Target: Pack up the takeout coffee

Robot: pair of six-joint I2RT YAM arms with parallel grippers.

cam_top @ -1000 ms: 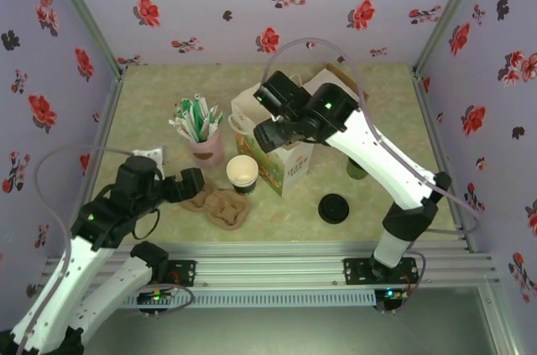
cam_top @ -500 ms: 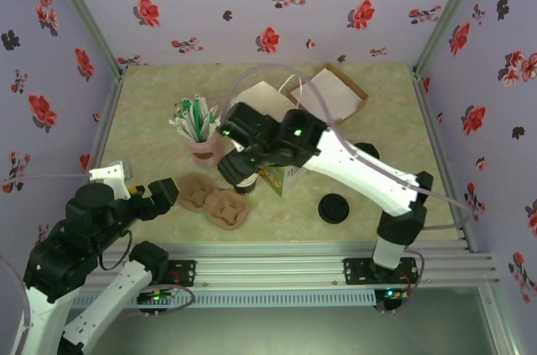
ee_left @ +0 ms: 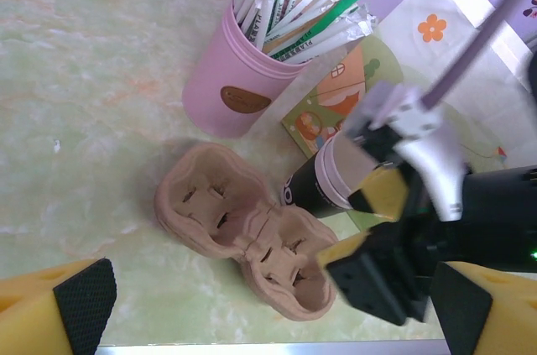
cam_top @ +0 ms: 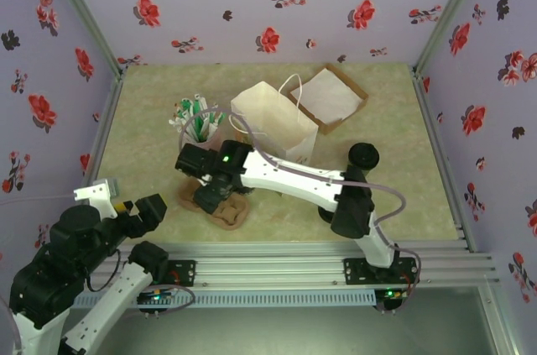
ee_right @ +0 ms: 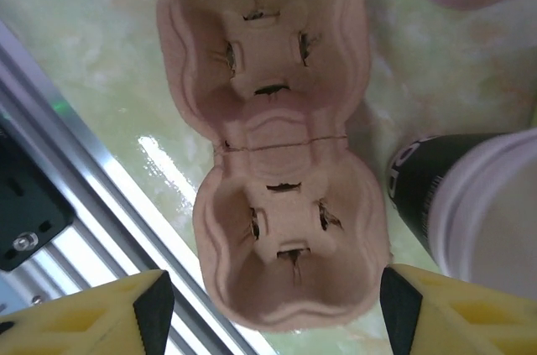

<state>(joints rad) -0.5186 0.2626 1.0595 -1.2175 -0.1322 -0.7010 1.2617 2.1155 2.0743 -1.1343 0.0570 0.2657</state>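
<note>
Two arms, both empty: left fingers (ee_left: 50,313) spread wide, back at near edge; right fingers (ee_right: 101,321) apart, hovering above pulp carrier (ee_right: 268,120). Beyond, takeout coffee (ee_left: 323,189) upright on bench (ee_left: 84,78), just beside carrier, unlidded. Step likely reach for coffee; next needs fingers centred on its wall, then clench.

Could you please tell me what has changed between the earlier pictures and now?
The right gripper swung from above the bag down to hover above the carrier, jaws open, beside the cup. The left gripper, open, pulled back from the carrier to the near-left corner. Nothing was grasped; bag, carrier and cup look unmoved.
</note>
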